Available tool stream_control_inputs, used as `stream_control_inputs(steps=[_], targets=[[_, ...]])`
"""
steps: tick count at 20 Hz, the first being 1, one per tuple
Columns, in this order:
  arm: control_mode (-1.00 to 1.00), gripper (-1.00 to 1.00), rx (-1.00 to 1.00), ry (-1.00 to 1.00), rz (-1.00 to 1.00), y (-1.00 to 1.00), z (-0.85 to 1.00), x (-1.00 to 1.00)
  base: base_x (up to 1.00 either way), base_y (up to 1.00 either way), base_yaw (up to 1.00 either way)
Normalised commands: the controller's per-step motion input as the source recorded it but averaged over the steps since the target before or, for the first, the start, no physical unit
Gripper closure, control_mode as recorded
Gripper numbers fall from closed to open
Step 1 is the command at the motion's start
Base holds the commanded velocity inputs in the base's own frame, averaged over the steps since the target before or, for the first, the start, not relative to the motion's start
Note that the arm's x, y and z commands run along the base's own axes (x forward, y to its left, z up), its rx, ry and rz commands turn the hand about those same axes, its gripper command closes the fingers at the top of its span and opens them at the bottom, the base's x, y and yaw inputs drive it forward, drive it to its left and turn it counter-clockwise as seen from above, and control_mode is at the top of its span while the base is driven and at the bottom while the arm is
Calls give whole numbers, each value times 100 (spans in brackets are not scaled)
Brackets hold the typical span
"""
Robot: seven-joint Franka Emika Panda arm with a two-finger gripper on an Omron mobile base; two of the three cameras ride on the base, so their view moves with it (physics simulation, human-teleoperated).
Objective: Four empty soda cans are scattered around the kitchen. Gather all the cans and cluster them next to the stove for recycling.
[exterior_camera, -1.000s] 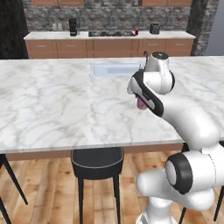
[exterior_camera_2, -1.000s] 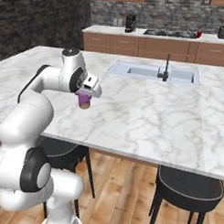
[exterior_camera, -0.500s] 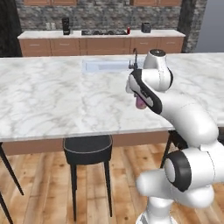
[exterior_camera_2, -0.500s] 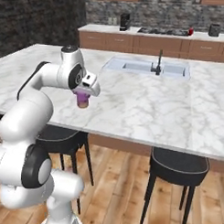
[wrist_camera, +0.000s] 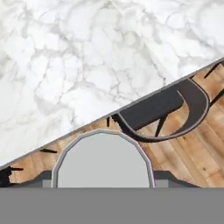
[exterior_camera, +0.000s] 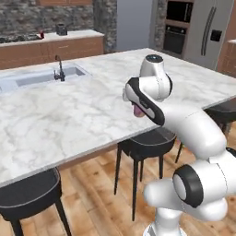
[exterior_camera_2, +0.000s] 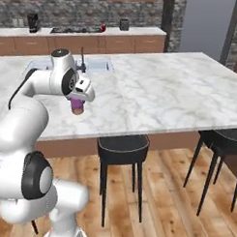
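The hand [exterior_camera_2: 80, 100] is partly closed around a purple-pink soda can [exterior_camera_2: 79, 105], fingers pinching its sides near the top, the can hanging upright below the wrist. In the left base view the same can [exterior_camera: 137, 110] peeks out pink under the dark-edged forearm. From the hand view the can's silver top [wrist_camera: 103, 159] sits squarely between the fingers, so the grip looks centred.

The can hangs above the near edge of the marble island counter [exterior_camera_2: 155, 88], apparently clear of the surface. Directly beneath and beyond that edge are a black stool [exterior_camera_2: 123, 148] and the wood plank floor [exterior_camera_2: 161, 189].

The main risk, as I judge it, is the carry. The stove [exterior_camera_2: 70, 29] lies on the far counter against the stone wall, with a dark red can [exterior_camera_2: 103, 28] just to its right, well apart from the hand. The island and its sink [exterior_camera_2: 95, 66] with a black faucet [exterior_camera_2: 83, 58] stand between. If the base turns sharply or the arm swings fast, an empty, light, smooth can could slip or tilt in the pinch and fall to the floor past the island's edge. A low carry could also clip the can's base on the marble or the faucet. On arrival, setting it down too close could knock the dark red can over.
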Motion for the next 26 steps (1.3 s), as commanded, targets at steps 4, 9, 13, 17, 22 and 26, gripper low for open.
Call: stream_control_inputs(steps=[4,9,13,17,22,26], targets=[[100,100,0,0,0,0,0,0,3,-51,-76],[100,100,0,0,0,0,0,0,7,-56,-73],[100,100,0,0,0,0,0,0,23,-59,-64],[100,100,0,0,0,0,0,0,33,-50,-61],[100,100,0,0,0,0,0,0,37,-44,-59],[100,100,0,0,0,0,0,0,75,-20,-48]])
